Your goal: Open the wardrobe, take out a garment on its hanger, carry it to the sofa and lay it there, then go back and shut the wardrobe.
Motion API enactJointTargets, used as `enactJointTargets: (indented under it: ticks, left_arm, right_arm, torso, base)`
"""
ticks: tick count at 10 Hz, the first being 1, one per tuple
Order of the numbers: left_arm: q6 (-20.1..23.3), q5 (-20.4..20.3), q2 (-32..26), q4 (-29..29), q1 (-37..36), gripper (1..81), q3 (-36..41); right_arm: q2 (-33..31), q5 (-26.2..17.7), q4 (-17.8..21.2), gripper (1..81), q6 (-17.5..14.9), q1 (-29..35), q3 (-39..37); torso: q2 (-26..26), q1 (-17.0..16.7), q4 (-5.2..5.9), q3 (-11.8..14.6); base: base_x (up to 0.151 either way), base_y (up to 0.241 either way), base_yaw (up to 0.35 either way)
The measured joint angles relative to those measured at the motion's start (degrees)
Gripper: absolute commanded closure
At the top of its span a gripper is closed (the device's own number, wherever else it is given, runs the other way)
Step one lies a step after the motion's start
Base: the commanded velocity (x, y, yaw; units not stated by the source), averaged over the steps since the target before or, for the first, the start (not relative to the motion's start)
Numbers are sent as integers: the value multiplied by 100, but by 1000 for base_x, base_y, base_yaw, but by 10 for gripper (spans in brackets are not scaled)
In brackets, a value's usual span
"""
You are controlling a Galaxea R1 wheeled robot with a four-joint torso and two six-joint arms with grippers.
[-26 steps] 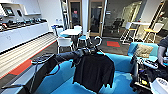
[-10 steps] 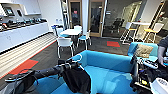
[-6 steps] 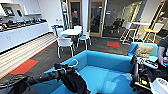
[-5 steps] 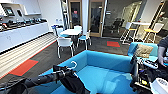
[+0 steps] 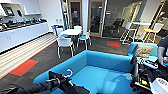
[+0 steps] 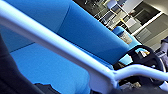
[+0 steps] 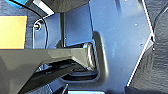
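Head view, far left: a long white desk [image 5: 22,33] with dark appliances on top runs along the wall, and an orange-red floor patch [image 5: 23,67] lies on the dark carpet below it. Lower left of the frame: the left arm enters from the edge and reaches toward the sofa [image 5: 105,65]; the left end effector [image 5: 63,80] sits at the front edge of the blue seat, with the white hook of the hanger [image 5: 68,73] curling up just above it. The hook rises right at the end effector, and its fingers are still closed on the hanger. The garment [image 5: 72,88], limp black fabric, lies bunched beneath the hook at the bottom of the frame, resting on the sofa's seat edge. Left wrist view: the hanger's white bar [image 6: 62,50] crosses the frame diagonally, very close, with blue upholstery [image 6: 75,30] behind it. Centre of the head view, beyond the sofa back: a round white table [image 5: 71,32] with white chairs [image 5: 65,42] around it. Right of centre: a second red floor patch [image 5: 113,44] before glass doors. Far right: a tan cushion [image 5: 144,50] on a separate blue seat behind the sofa, a person's arm [image 5: 161,50] at the frame edge, and dark control hardware [image 5: 147,75] below it. Right end effector: state cannot be determined.
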Motion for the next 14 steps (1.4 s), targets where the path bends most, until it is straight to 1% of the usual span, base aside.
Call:
enactJointTargets:
  ticks: [5,9,11,13,14]
  left_arm:
    - [2,-11,-268,405,759,811,-185]
    - [73,-45,-306,702,1391,811,-839]
    - [104,-50,-232,835,1719,811,-1172]
    - [107,-83,-105,1000,1827,811,-1453]
    - [118,-80,-63,1192,1887,10,-1525]
  right_arm:
    - [2,5,-2,10,0,-2,-2]
    - [13,2,-7,10,0,0,-2]
    - [52,0,-7,10,-5,0,-5]
    - [83,0,-9,10,-11,0,-7]
    - [79,0,-7,10,-11,2,-10]
  torso:
    - [0,0,0,0]
    - [0,0,0,0]
    - [-2,-2,0,2]
    - [-2,-2,0,2]
    - [-2,-2,0,2]
  base:
    - [0,0,0]
    - [0,0,0]
    - [0,0,0]
    - [0,0,0]
    - [0,0,0]
